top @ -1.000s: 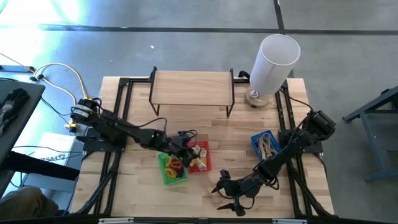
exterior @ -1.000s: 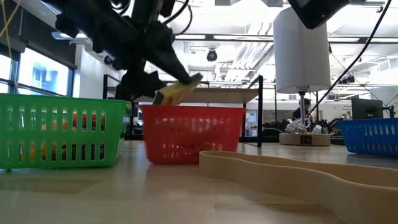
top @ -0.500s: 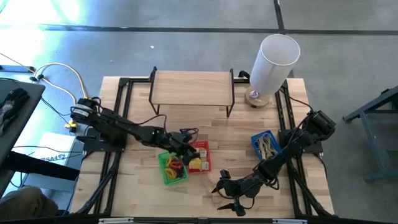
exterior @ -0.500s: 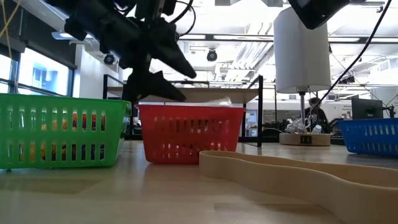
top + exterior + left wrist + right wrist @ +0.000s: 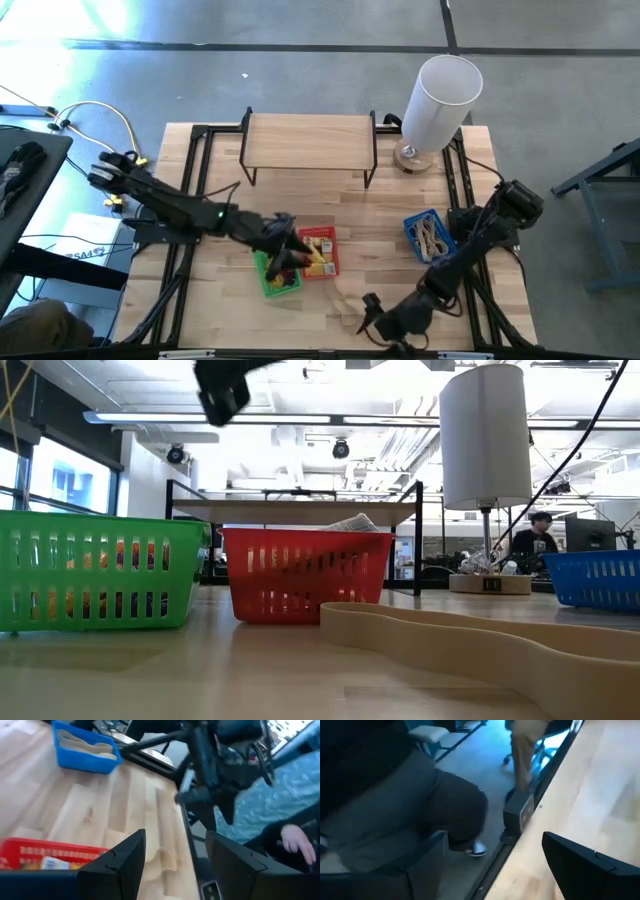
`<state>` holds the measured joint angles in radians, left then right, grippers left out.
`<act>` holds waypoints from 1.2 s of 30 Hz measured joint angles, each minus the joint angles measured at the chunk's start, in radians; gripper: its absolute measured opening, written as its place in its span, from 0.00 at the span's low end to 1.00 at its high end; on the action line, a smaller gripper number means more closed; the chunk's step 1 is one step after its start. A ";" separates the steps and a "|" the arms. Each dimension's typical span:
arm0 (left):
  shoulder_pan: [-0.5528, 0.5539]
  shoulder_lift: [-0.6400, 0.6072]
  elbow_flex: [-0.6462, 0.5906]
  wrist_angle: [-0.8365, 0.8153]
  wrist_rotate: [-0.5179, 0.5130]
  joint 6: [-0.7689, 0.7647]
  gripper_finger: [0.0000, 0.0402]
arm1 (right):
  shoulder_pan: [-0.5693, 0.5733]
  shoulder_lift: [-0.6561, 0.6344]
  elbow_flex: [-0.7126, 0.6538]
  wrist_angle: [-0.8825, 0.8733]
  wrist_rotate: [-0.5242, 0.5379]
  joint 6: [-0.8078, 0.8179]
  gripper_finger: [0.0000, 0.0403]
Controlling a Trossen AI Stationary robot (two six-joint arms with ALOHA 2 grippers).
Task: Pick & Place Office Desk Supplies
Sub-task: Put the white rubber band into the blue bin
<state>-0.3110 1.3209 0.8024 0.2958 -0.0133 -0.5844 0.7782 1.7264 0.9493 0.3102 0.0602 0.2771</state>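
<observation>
I see the left gripper spread empty, high above the baskets; the right gripper gapes empty, well away from them, toward the table's front edge.

A green basket, a red basket with yellow-white packets and a blue basket sit on the pale wooden surface, a white cylinder beyond.

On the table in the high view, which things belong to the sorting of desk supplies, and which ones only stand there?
Part of the job:
- green basket holding coloured rings
- red basket holding yellow-white packets
- blue basket holding rubber bands
- loose rubber band near the front edge

Only standing there:
- white cylinder
- wooden shelf
</observation>
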 joint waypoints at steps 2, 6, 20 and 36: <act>-0.051 -0.002 0.000 -0.001 -0.043 0.002 0.50 | 0.032 0.000 0.000 -0.001 0.089 -0.063 0.77; -0.139 0.001 0.001 -0.055 -0.144 -0.007 0.50 | 0.053 0.000 0.000 -0.009 0.288 -0.115 0.77; -0.335 0.000 0.000 -0.532 -0.563 -0.271 0.50 | 0.016 0.008 0.246 -0.478 0.252 -0.055 0.71; -0.481 0.001 0.000 -0.727 -0.723 -0.509 0.50 | -0.073 0.173 0.262 -0.533 0.122 -0.102 0.67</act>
<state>-0.7917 1.3216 0.8028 -0.4308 -0.7361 -1.0933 0.7057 1.8996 1.2115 -0.2231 0.1818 0.1747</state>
